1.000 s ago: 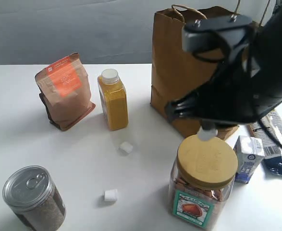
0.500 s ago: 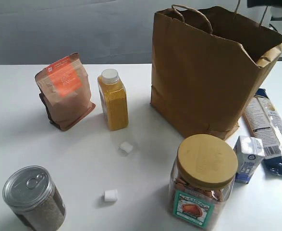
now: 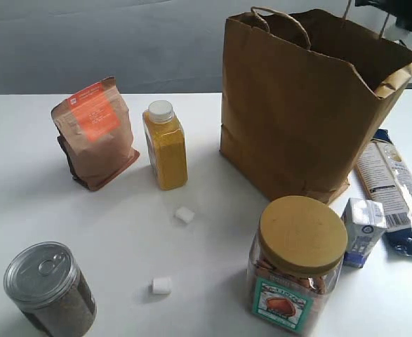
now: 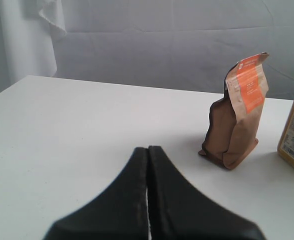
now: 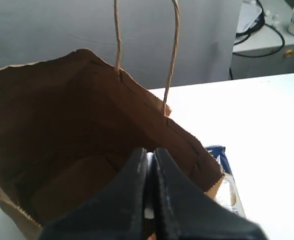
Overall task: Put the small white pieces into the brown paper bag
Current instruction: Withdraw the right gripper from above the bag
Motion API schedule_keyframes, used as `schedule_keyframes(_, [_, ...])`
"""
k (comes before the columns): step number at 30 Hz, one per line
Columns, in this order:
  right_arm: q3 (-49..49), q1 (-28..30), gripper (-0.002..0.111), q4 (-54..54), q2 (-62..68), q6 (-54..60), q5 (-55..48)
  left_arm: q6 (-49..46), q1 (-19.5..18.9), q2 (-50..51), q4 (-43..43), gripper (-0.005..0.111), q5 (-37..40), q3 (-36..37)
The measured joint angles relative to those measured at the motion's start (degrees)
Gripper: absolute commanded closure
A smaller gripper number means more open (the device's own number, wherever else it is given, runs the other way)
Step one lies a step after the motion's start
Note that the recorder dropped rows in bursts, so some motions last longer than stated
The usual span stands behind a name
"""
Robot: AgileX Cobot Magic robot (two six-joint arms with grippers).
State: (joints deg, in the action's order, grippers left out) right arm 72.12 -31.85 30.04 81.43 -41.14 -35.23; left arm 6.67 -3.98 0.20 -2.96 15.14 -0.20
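Currently: bag open, two white pieces on the table.
The brown paper bag (image 3: 290, 119) stands upright on the table (image 3: 114, 232), mouth open. The right gripper (image 5: 148, 151) hangs above that mouth, jaws drawn nearly together, with a small white piece held at the tips. The left gripper (image 4: 148, 149) is clenched on nothing, low over the table. One white piece (image 3: 184, 214) lies just in front of the yellow bottle (image 3: 166, 147). A second white piece (image 3: 161, 285) lies apart from it, nearer the camera.

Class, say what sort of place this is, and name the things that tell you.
Probably a lab test bench, not a kitchen: plain white table, grey backdrop curtain, and a desk with cables behind.
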Motion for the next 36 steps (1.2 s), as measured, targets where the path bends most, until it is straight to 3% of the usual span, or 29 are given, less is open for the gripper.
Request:
schedule_keyframes(4, [5.8, 1.8, 0.09, -11.6, 5.2, 11.0, -0.2, 0.0, 0.0, 0.0, 0.0, 0.107, 0.0, 0.0])
schedule_keyframes(5, [6.9, 1.8, 0.074, -12.8, 5.9, 12.5, -0.4, 0.0, 0.0, 0.0, 0.0, 0.107, 0.0, 0.0])
schedule_keyframes(7, [9.8, 1.8, 0.057, -15.2, 7.9, 14.4, -1.3, 0.0, 0.0, 0.0, 0.0, 0.107, 0.0, 0.0])
schedule_keyframes(8, [11.2, 1.8, 0.055, -15.6, 8.6, 14.9, -2.7, 0.0, 0.0, 0.0, 0.0, 0.107, 0.0, 0.0])
schedule_keyframes(17, [12.2, 1.8, 0.057, -16.1, 9.1, 15.5, -6.0, 0.0, 0.0, 0.0, 0.0, 0.107, 0.0, 0.0])
schedule_keyframes(19, [12.3, 1.8, 0.069, -16.1, 9.1, 15.5, -7.3, 0.0, 0.0, 0.0, 0.0, 0.107, 0.0, 0.0])
schedule_keyframes(23, [12.3, 1.8, 0.107, -15.2, 6.8, 15.7, -12.5, 0.0, 0.0, 0.0, 0.0, 0.107, 0.0, 0.0])
schedule_keyframes(31, [8.1, 1.4, 0.108, -14.3, -5.4, 18.2, -15.3, 0.0, 0.0, 0.0, 0.0, 0.107, 0.0, 0.0])
schedule_keyframes(36, [2.8, -2.6, 0.108, -24.7, -12.8, 27.5, -15.8, 0.0, 0.0, 0.0, 0.0, 0.107, 0.0, 0.0])
